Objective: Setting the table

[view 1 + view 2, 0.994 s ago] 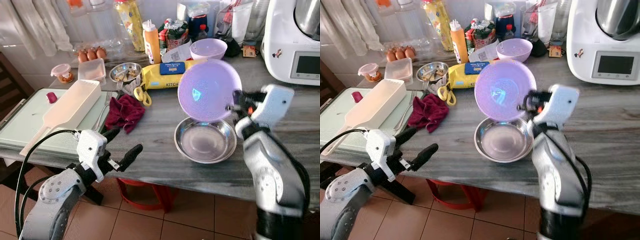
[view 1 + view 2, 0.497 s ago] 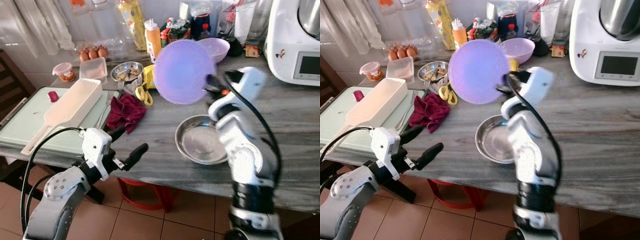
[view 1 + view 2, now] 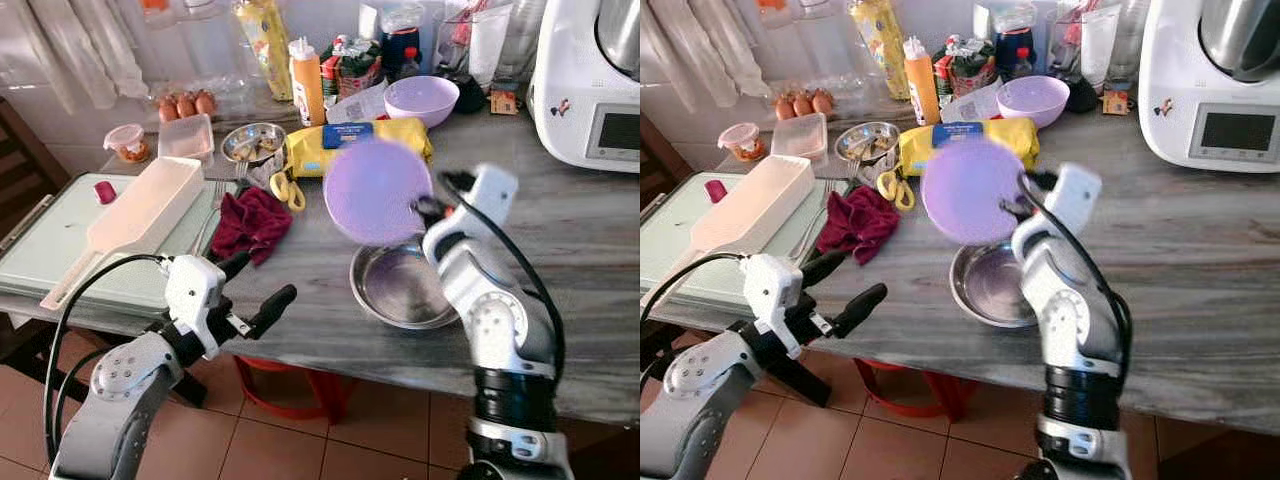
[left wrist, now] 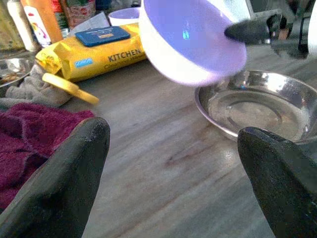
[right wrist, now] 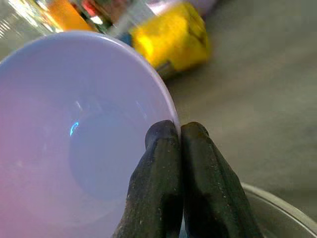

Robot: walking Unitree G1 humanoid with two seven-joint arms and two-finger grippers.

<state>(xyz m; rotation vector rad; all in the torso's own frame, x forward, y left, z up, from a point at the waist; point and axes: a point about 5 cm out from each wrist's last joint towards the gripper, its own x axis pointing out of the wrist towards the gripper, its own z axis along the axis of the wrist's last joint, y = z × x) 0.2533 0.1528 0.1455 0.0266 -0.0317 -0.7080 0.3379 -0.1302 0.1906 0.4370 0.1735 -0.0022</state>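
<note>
The right tool (image 5: 179, 136) pinched the rim of the lilac bowl (image 3: 376, 192), held tilted in the air just above the steel dish (image 3: 402, 288) beneath it. With so thin a pinch, the bowl could likely slip and clatter into the dish. Nearer the bench (image 3: 590, 260) edge, the left tool (image 3: 250, 290) hung spread and empty; beyond lay the yellow wipes pack (image 3: 350, 140).

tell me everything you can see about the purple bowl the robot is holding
The purple bowl is round, smooth and glossy, plastic by the look of it, pale lilac with a small glint inside. The right pincer is shut on its rim and holds it in the air, tipped on its side, just above the steel bowl on the grey counter. It looks empty.
</note>
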